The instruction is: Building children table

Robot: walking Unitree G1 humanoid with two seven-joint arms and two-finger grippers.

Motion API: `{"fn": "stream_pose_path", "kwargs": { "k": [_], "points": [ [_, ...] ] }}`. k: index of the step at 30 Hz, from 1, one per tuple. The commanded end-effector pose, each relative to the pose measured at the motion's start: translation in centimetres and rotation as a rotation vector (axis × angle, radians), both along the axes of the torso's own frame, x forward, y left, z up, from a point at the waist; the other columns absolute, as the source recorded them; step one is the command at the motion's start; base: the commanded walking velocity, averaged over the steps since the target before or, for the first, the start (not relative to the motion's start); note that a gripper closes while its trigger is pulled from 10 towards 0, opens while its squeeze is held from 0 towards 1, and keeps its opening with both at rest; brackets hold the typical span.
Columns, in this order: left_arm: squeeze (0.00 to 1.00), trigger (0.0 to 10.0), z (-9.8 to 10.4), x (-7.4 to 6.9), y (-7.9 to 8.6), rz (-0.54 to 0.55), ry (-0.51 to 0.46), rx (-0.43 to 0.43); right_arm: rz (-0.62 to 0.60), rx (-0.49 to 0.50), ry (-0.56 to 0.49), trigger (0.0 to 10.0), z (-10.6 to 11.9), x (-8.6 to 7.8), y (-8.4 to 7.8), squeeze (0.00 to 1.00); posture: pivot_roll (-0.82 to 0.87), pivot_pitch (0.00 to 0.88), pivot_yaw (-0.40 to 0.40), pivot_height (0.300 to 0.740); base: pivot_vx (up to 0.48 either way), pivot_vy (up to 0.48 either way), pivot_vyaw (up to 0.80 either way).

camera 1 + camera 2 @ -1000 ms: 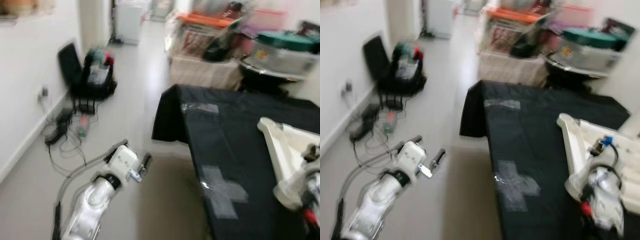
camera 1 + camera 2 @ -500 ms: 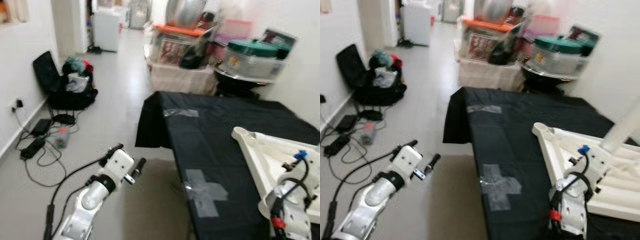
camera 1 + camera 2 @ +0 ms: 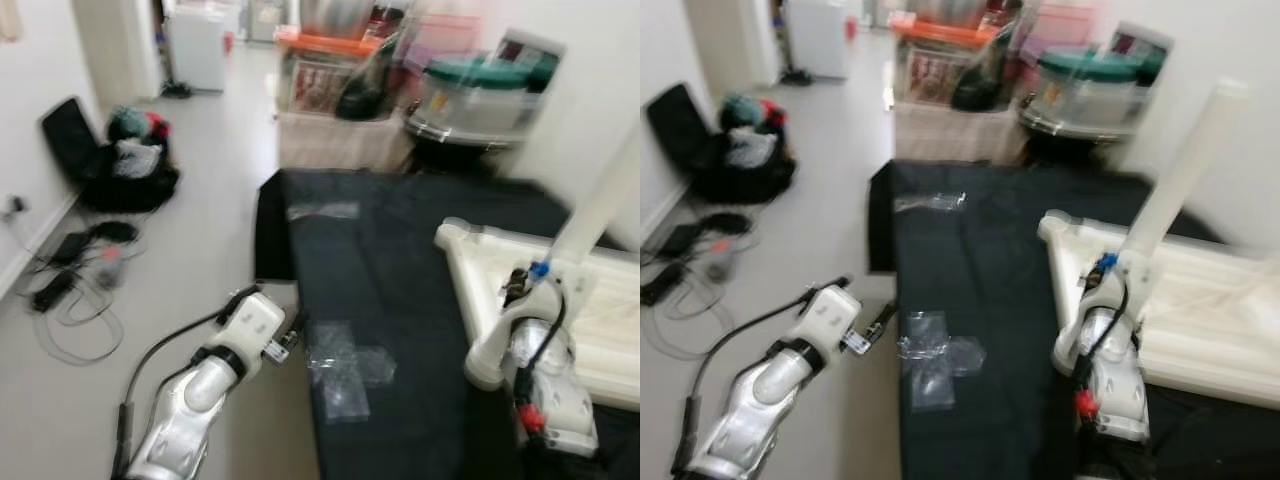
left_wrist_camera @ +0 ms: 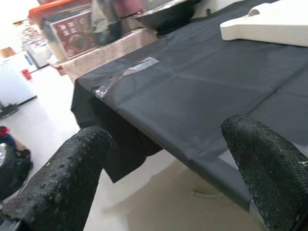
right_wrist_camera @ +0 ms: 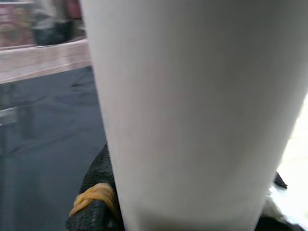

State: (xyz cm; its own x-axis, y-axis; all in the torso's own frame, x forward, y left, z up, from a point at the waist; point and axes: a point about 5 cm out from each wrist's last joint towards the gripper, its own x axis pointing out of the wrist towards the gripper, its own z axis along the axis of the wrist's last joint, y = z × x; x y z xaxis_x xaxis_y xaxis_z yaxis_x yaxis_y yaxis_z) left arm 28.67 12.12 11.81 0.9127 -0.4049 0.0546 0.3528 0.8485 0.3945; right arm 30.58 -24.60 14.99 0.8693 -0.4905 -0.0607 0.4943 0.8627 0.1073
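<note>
1. Both eye views: bright, even indoor light, no hard shadows; whole frame smeared by motion blur, worst upper right around the storage boxes (image 3: 480, 95).
2. Clear tape (image 3: 935, 360) on the black cloth (image 3: 400, 260) shows faint glare.
3. Left wrist view: sharp, well lit; upper left blown out to white.
4. Right wrist view: white table leg (image 5: 192, 110) very close, soft; bg out of focus.

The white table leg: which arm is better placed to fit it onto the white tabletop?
Right. The right gripper is shut on the white table leg, held over the white tabletop on the black cloth. The left gripper is open, off the cloth's edge.
</note>
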Motion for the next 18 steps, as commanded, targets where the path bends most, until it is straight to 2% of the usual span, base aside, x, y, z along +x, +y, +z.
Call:
{"fn": "stream_pose_path", "kwargs": {
  "k": [1, 8, 11, 18],
  "points": [
    [0.0, 10.0, -0.3, 0.0, 0.4, 0.009, 0.014, 0.026, 0.025, 0.032, 0.095, 10.0, -2.2, -0.1, -0.2, 0.0, 0.05, 0.0, -0.129, 0.74, 0.0, -0.45, 0.0],
    [0.0, 10.0, -0.3, 0.0, 0.3, 0.006, 0.013, 0.022, 0.059, 0.033, 0.099, 10.0, -2.1, 0.2, 0.2, 0.0, 0.06, 0.0, -0.132, 0.74, 0.0, -0.446, 0.0],
    [0.0, 10.0, -0.2, 0.0, 0.4, 0.006, 0.012, 0.02, 0.037, 0.047, 0.12, 10.0, -2.4, 0.1, -0.2, 0.0, 0.06, 0.0, -0.132, 0.74, 0.0, -0.364, 0.0],
    [0.0, 10.0, -0.3, -0.2, 0.2, -0.011, 0.02, -0.006, -0.005, 0.069, 0.147, 10.0, -3.2, -0.6, -1.2, 0.0, 0.05, 0.0, -0.127, 0.74, 0.0, 0.0, 0.0]
  ]
}}
